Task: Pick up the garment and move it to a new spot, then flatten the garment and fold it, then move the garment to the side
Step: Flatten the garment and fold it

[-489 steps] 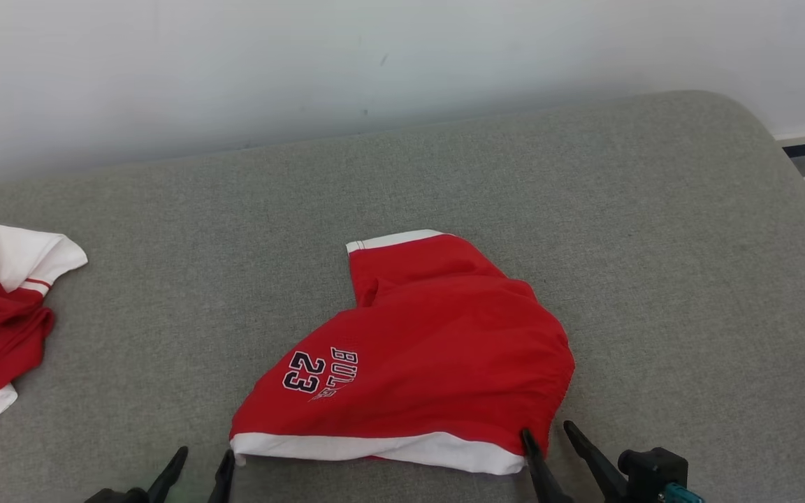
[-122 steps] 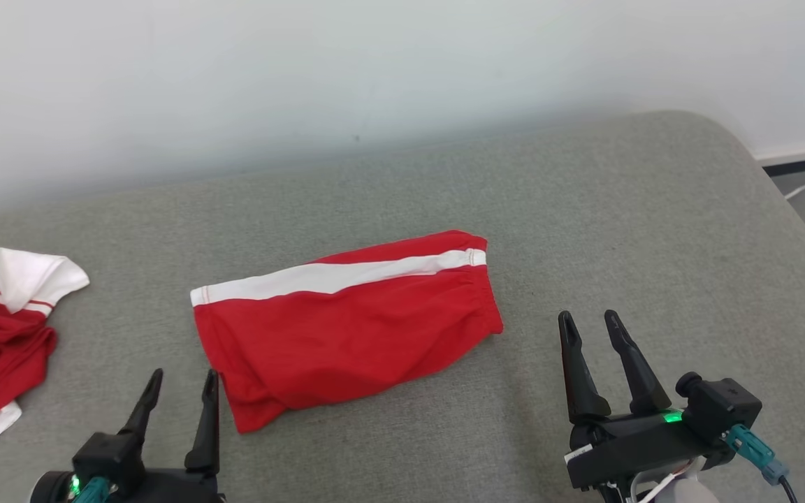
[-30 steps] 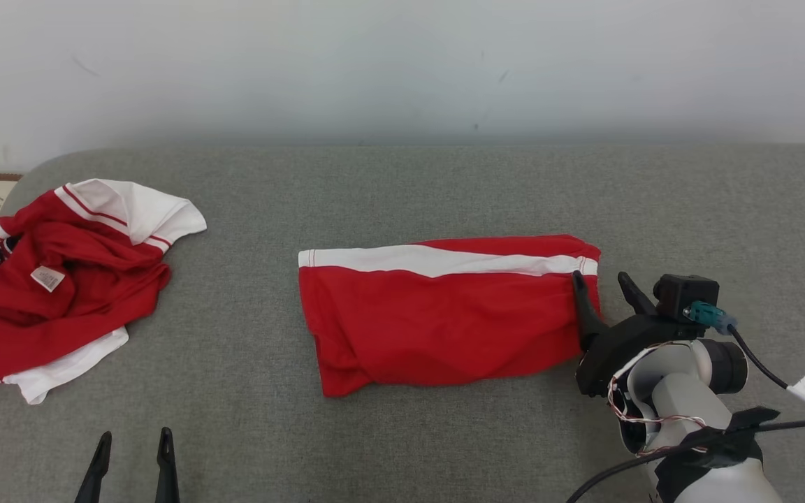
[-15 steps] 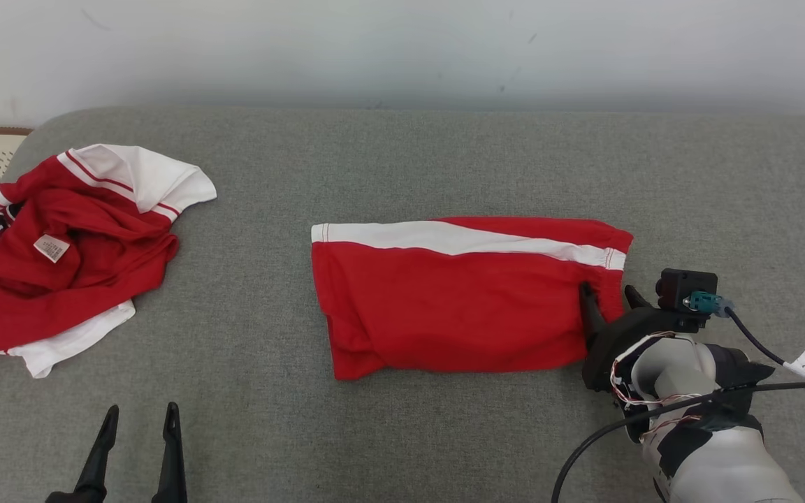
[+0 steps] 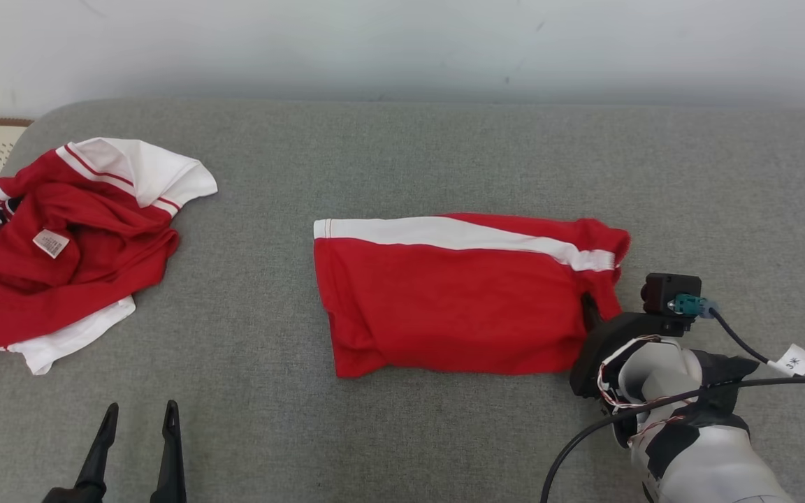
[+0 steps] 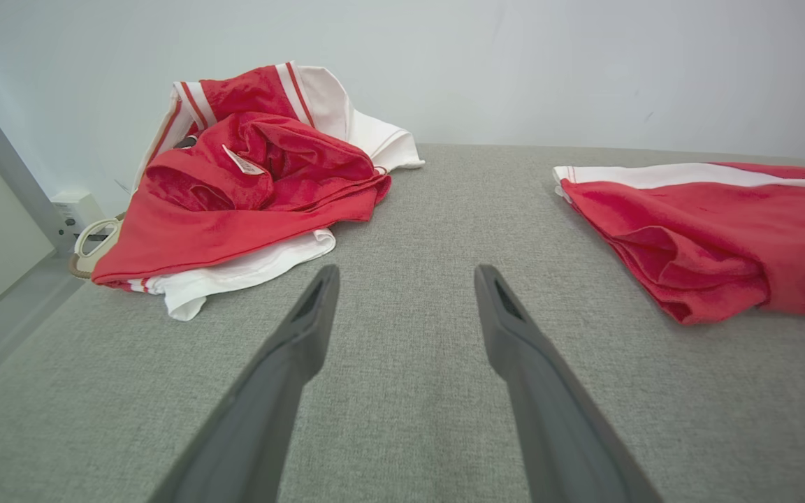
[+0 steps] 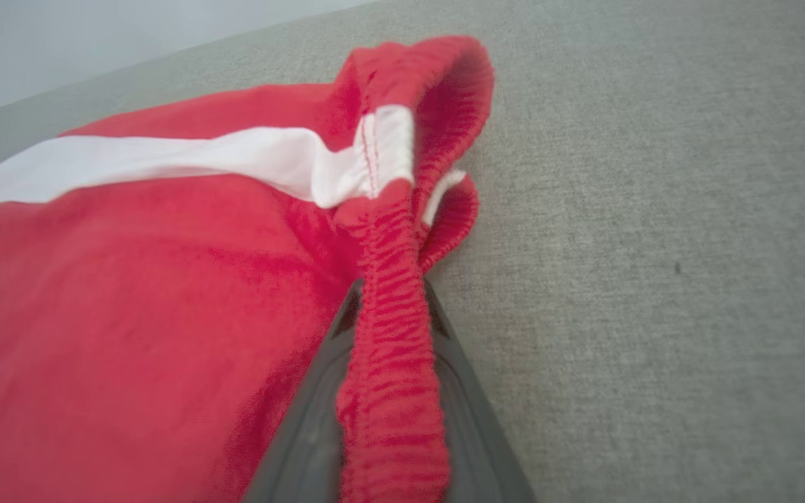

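The red shorts (image 5: 458,307), folded into a long band with a white stripe (image 5: 444,232) along the far edge, lie across the middle of the grey padded surface (image 5: 444,154). Their gathered waistband (image 7: 388,391) forms the right-hand end. There the right tool (image 7: 392,300) has them: its two dark fingers are pinched in on the elastic edge, one on each side, with a ridge of red cloth standing up between them. The wrist behind it sits just off the garment's near right corner, low over the surface. The shorts' left end is bunched and lies flat. The left tool (image 5: 138,412) hangs well apart from them at the near left, its fingers spread wide and holding nothing, tips pointing over bare grey fabric. Farther left, a crumpled red-and-white jersey (image 5: 60,258) is heaped near the surface's rounded corner, clear of the shorts. A pale wall (image 5: 402,42) runs behind.
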Robot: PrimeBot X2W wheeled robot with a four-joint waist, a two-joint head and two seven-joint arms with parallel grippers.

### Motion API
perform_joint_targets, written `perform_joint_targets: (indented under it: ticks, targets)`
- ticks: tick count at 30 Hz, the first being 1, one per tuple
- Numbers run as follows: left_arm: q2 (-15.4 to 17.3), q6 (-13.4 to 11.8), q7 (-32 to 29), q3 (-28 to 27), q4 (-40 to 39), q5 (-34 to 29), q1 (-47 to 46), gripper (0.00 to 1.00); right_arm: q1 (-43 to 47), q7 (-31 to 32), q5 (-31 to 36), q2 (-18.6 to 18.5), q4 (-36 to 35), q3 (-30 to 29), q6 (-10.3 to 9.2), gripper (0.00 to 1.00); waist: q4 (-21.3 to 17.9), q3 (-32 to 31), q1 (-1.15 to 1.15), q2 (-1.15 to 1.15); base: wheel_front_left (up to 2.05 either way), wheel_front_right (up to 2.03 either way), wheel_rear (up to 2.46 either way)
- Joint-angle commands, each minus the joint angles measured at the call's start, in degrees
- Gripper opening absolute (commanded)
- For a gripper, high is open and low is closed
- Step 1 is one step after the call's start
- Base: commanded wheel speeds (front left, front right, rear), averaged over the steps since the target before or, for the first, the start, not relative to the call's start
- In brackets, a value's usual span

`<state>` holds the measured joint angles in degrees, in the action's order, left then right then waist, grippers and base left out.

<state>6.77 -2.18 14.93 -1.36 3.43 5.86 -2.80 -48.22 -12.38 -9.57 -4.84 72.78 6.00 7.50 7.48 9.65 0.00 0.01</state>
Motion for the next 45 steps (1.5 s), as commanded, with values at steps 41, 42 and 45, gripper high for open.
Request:
perform_joint_targets:
  ticks: [41,42,45]
  targets:
    - [-2.18,1.07,0.17,-0.73,0.27,-0.46,2.76,1.0,7.24,15.27,-33.57,-11.74,-29.24,24.4,0.0,0.0,-4.98,-4.55,0.0,-0.01,0.0,0.0,0.0]
    - [-2.26,1.05,0.17,-0.7,0.31,-0.42,2.69,1.0,7.4,15.71,-34.69,-12.13,-30.36,25.03,0.0,0.0,-4.81,-4.5,0.0,-0.01,0.0,0.0,0.0]
    - [-2.47,1.16,0.17,-0.35,0.34,-0.32,2.29,1.0,7.87,16.91,-36.92,-12.7,-33.44,27.19,0.0,0.0,-4.22,-4.14,0.0,-0.01,0.0,0.0,0.0]
